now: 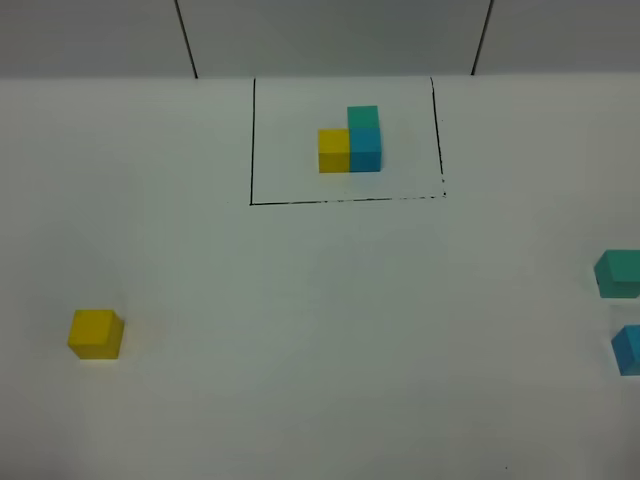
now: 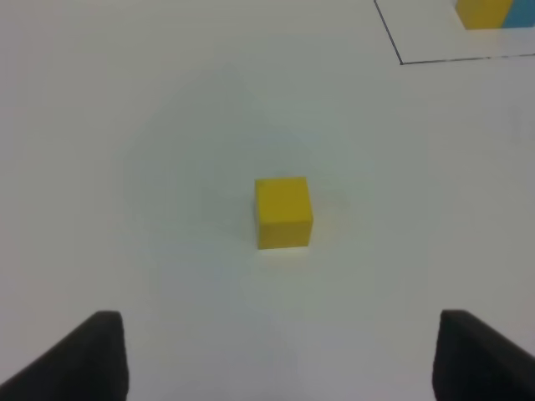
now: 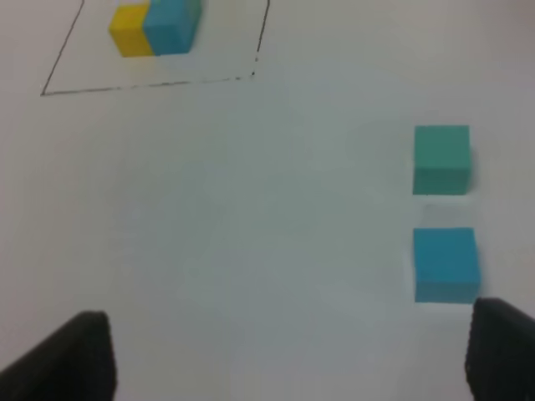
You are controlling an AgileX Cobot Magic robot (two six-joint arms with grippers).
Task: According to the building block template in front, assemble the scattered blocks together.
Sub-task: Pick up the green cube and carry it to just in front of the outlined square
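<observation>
The building block template (image 1: 350, 140), a yellow, blue and teal cluster inside a black drawn rectangle, sits at the back centre. Of the scattered blocks, the yellow cube (image 1: 96, 334) lies alone at the front left, and the teal cube (image 1: 620, 273) and blue cube (image 1: 628, 350) lie at the right edge, cut off by it. Neither gripper shows in the high view. My left gripper (image 2: 284, 359) is open, with the yellow cube (image 2: 283, 212) ahead of it, untouched. My right gripper (image 3: 288, 359) is open; the blue cube (image 3: 445, 263) and teal cube (image 3: 441, 159) lie just ahead of one finger (image 3: 506, 351).
The white tabletop (image 1: 330, 330) spreads between the cubes. The rectangle's front line (image 1: 345, 201) runs across the back centre. A corner of the template (image 2: 483, 12) shows in the left wrist view, and the template (image 3: 156, 27) also shows in the right wrist view.
</observation>
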